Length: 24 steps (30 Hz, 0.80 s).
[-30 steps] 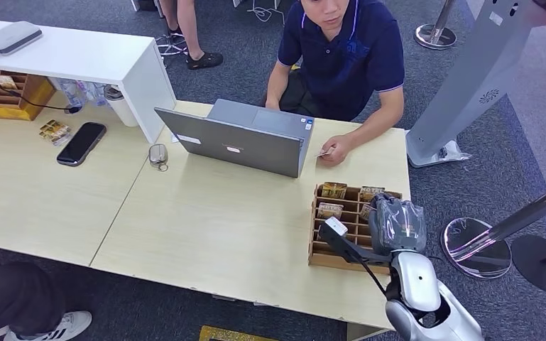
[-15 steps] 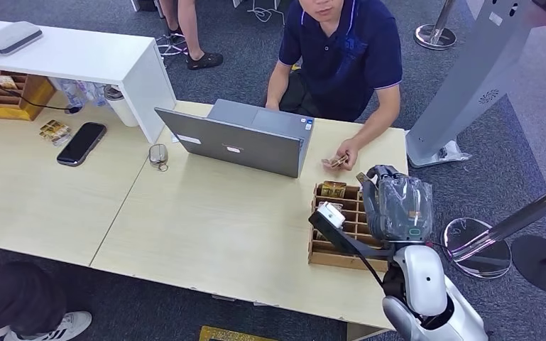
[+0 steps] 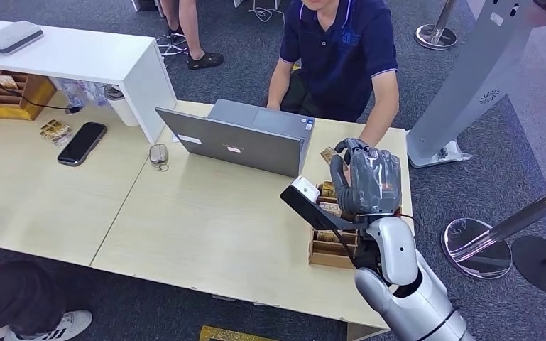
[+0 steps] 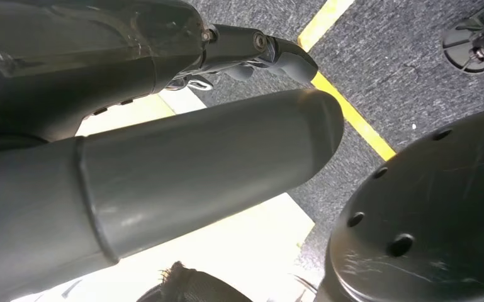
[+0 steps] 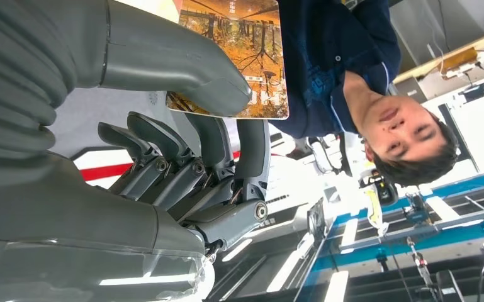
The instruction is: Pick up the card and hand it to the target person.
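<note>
- Since the earlier frames, the right hand (image 3: pixel 366 179) is rising off the wooden card rack (image 3: pixel 331 250) and travelling toward the upper middle of the head view, where the person (image 3: pixel 341 53) is sitting; a second ago it was sitting low over the rack at the lower right.
- In the right wrist view, the thumb and a dark finger are pinching the card (image 5: pixel 239 56), an orange-brown printed card, so the pick-up is looking finished.
- In the head view a corner of that card is peeking out just left of the raised hand, near the laptop (image 3: pixel 238 141).
- The person's hand is being hidden behind the robot's hand at the table edge (image 3: pixel 184 284), so whether it is reaching for the card cannot be told.
- Handing over is what is left: the card is sitting clamped in the robot's fingers, and I judge the arm is needing only a short further reach before releasing.
- The left hand (image 4: pixel 163 157) is hanging beside the body over grey carpet; whether its fingers are apart or together cannot be told.
</note>
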Each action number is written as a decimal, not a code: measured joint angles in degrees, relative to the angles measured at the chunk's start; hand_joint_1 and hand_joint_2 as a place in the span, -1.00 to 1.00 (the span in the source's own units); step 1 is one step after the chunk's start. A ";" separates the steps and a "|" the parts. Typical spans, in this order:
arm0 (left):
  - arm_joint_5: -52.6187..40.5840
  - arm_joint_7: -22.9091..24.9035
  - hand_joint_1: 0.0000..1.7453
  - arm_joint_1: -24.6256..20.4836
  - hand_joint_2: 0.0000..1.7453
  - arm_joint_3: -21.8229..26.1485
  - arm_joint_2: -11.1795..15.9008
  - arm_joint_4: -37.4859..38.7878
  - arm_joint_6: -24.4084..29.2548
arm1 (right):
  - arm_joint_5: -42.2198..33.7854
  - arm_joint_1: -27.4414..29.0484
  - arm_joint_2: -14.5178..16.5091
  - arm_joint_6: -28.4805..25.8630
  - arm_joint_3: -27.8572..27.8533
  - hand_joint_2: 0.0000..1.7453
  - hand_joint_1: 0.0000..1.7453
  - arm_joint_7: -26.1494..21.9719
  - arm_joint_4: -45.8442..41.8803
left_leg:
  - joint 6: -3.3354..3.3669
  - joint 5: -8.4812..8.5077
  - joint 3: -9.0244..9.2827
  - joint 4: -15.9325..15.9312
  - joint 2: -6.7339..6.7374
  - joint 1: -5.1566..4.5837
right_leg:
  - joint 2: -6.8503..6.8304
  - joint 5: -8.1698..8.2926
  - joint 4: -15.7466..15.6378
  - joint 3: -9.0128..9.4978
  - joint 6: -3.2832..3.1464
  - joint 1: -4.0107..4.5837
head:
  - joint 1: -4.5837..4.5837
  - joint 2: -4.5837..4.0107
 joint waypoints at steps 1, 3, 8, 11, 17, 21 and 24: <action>-0.06 0.02 -1.00 -0.07 -1.00 -0.01 -0.06 0.00 -0.04 | -0.08 -0.24 0.42 0.00 0.04 1.00 1.00 -0.04 0.76 | 0.00 0.00 0.00 0.00 0.00 0.00 | 0.00 0.00 0.00 0.00 0.00 0.00 | 0.00 0.00; -0.35 0.07 -1.00 -0.23 -1.00 -0.02 -0.14 0.00 -0.26 | -0.34 -0.70 1.20 0.27 0.11 1.00 1.00 -0.01 2.34 | 0.00 0.00 0.00 0.00 0.01 0.00 | 0.00 0.00 0.00 0.00 0.00 0.00 | 0.01 0.00; -1.54 0.52 -1.00 -0.97 -1.00 -0.21 -0.43 0.00 -1.19 | -1.66 -2.53 3.16 0.78 0.61 1.00 1.00 -0.26 7.10 | 0.00 0.00 0.00 0.00 0.00 0.00 | -0.01 0.00 0.00 0.00 0.00 0.00 | 0.00 0.00; -2.15 0.78 -1.00 -1.43 -1.00 -0.38 -0.62 0.00 -1.76 | -2.60 -3.82 4.39 1.07 0.91 1.00 1.00 -0.57 10.80 | 0.00 0.00 0.00 0.00 0.00 0.00 | -0.01 0.00 0.00 -0.01 0.00 0.00 | 0.00 0.00; -2.89 0.98 -1.00 -2.19 -1.00 -0.84 -0.98 0.00 -2.39 | -3.93 -6.40 6.65 0.98 1.40 1.00 1.00 -0.66 19.28 | 0.00 0.02 0.00 0.01 0.00 0.00 | -0.02 0.01 0.00 -0.01 -0.01 0.00 | 0.00 -0.01; -3.00 0.97 -1.00 -2.35 -1.00 -1.29 -1.15 0.00 -2.58 | -4.11 -7.17 7.43 0.84 1.40 1.00 1.00 -0.58 23.46 | 0.00 0.02 0.00 0.01 0.00 0.00 | -0.01 0.00 0.00 -0.01 -0.01 0.00 | 0.01 0.00; -3.00 0.94 -1.00 -2.41 -1.00 -1.42 -1.21 0.00 -2.59 | -4.12 -7.57 7.84 0.81 1.40 1.00 1.00 -0.34 25.77 | 0.00 0.01 0.00 0.01 0.00 0.00 | -0.01 0.00 0.00 -0.01 -0.01 -0.01 | 0.00 -0.01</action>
